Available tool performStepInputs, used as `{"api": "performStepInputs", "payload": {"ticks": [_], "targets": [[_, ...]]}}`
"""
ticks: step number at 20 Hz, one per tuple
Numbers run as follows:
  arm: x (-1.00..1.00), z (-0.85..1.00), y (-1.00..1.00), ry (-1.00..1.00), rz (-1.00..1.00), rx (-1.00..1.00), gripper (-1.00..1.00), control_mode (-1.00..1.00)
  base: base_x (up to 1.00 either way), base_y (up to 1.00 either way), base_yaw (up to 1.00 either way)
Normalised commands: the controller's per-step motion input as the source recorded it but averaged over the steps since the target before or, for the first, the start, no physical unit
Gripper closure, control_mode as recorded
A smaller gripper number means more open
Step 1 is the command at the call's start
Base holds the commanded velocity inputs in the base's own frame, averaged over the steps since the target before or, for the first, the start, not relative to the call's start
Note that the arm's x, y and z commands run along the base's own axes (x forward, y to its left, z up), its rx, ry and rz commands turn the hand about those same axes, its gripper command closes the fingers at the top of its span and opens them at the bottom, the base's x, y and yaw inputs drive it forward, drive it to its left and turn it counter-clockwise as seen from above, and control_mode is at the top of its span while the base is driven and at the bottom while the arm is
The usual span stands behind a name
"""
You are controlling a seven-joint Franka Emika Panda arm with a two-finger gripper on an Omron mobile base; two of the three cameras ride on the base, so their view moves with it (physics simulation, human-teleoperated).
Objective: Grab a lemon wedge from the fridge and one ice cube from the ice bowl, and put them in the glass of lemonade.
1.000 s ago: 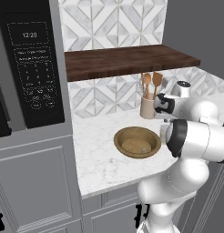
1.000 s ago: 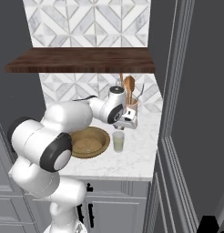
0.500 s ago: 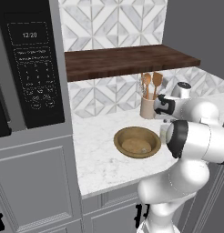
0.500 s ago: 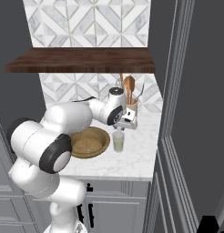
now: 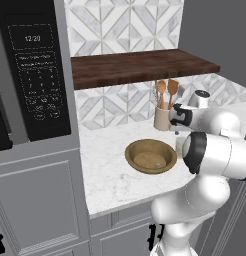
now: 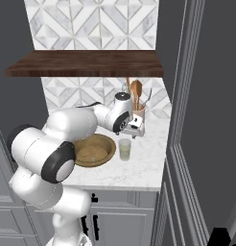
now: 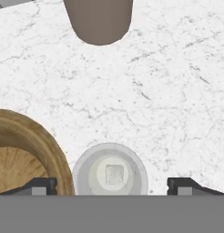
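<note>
Gripper (image 7: 112, 185) wide open over the glass (image 7: 110, 172), holding nothing.
Fingertips (image 7: 37, 185) stand well apart on either side of the glass rim; a second ago the jaws were nearly shut, and the arm sits in much the same place as then. A small pale square cube (image 7: 114, 174) lies inside the glass. Bowl (image 6: 93, 150) touches or nearly touches the glass on its left on the marble counter (image 5: 110, 175). Beige cup (image 6: 137, 114) with wooden spoons stands farther back by the wall.
</note>
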Motion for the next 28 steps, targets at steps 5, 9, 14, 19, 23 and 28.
{"api": "performStepInputs", "payload": {"ticks": [5, 9, 14, 19, 23, 28], "targets": [[-0.17, 0.05, 0.00, -0.03, 0.00, 0.01, -1.00, -1.00, 0.00, 0.00, 0.00], [-0.17, 0.07, -0.03, -0.07, 0.00, 0.03, -1.00, -1.00, 0.00, 0.00, 0.00], [-0.24, 0.08, 0.00, -0.08, 0.00, 0.03, -1.00, -1.00, 0.00, 0.00, 0.00], [-0.70, 0.42, 0.16, 0.01, 0.00, -0.01, -1.00, -1.00, 0.00, 0.00, 0.00], [-0.93, 0.76, 0.44, 0.11, 0.00, -0.07, -1.00, -1.00, 0.00, 0.00, 0.00], [-0.80, 0.28, 0.73, 0.17, 0.01, -0.06, -1.00, -1.00, 0.00, 0.00, 0.00]]}}
